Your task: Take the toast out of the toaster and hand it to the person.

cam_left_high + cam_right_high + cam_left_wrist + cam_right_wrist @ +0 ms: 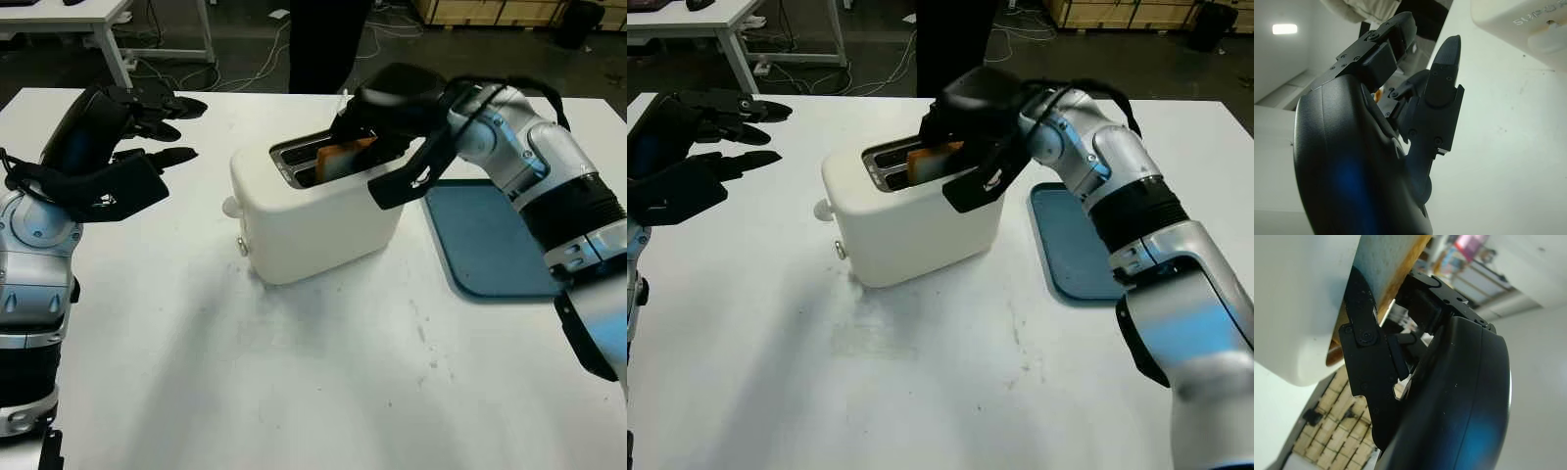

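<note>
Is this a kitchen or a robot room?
More likely a robot lab or workshop than a kitchen. The toaster sits on a plain white table, loose cables trail over the dark floor behind it, and another white workbench stands nearby. The right hand is gripping the toast.
</note>
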### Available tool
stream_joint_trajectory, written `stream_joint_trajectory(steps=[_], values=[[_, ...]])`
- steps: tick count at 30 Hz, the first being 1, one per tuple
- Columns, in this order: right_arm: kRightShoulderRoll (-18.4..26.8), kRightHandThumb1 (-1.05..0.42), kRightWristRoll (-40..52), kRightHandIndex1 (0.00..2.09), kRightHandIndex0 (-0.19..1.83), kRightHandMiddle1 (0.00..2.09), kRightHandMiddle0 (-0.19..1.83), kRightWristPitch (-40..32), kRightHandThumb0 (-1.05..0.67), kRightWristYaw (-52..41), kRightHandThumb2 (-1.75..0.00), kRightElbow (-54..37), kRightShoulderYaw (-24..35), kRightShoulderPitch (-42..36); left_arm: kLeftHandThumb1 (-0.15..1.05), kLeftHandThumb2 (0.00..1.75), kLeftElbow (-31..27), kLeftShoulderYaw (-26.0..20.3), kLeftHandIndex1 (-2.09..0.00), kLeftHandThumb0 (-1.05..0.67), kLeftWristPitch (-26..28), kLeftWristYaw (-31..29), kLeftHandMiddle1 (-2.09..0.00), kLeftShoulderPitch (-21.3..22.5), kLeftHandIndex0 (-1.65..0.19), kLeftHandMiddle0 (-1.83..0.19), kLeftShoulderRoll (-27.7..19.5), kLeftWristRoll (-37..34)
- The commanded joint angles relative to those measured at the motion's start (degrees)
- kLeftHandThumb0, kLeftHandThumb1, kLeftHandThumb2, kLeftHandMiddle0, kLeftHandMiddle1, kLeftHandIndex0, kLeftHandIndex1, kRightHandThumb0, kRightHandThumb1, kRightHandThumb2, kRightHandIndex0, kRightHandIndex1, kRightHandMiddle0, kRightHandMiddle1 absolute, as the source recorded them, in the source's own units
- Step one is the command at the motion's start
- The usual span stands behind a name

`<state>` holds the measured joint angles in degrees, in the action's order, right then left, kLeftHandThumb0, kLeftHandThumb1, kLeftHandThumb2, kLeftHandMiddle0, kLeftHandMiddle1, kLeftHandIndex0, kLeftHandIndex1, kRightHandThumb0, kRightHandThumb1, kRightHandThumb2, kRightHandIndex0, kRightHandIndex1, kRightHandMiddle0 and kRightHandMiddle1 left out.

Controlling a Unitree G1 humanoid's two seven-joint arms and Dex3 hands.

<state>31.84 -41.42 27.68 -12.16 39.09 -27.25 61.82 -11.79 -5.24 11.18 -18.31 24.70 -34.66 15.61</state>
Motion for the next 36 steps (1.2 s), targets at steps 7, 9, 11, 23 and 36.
stream_joint_trajectory(steps=[7, 9, 11, 23, 36], values=[[-0.2, -0.92, 3.3, 1.75, 0.94, 1.74, 0.68, 4.6, -0.45, 8.3, -0.41, 5.9, 5.1, 0.9, 0.85, 0.0, -0.1, 0.1, 0.0, -0.33, 0.2, 0.2, -0.42, -0.3, -0.85, -0.77, 0.0, 0.0], [-0.5, -0.92, 4.0, 1.75, 0.9, 1.74, 0.63, 3.9, -0.46, 9.0, -0.44, 7.5, 6.4, 2.1, 0.85, 0.0, 0.0, 0.2, 0.0, -0.32, 0.1, 0.2, -0.42, -0.3, -0.85, -0.76, -0.1, 0.2], [-0.6, -0.92, 5.0, 1.75, 0.87, 1.74, 0.59, 4.7, -0.47, 9.7, -0.44, 10.7, 7.5, 3.9, 0.85, 0.0, 0.2, 0.2, 0.0, -0.33, -0.2, 0.4, -0.42, -0.3, -0.85, -0.77, 0.0, 0.3], [0.3, -0.92, 13.0, 1.75, 0.98, 1.74, 0.71, 8.3, -0.45, 8.1, -0.42, 22.6, 13.8, 12.5, 0.85, 0.0, -0.5, -0.4, 0.0, -0.33, 0.3, 0.6, -0.42, -0.9, -0.85, -0.77, 0.1, 0.0], [1.0, -0.92, 26.0, 1.75, 0.96, 1.75, 0.72, -5.5, -0.4, 6.8, -0.36, 31.7, 26.3, 13.2, 0.85, 0.0, -0.2, -0.3, 0.0, -0.31, -0.3, 0.8, -0.42, -1.0, -0.85, -0.77, 0.0, 0.2]])
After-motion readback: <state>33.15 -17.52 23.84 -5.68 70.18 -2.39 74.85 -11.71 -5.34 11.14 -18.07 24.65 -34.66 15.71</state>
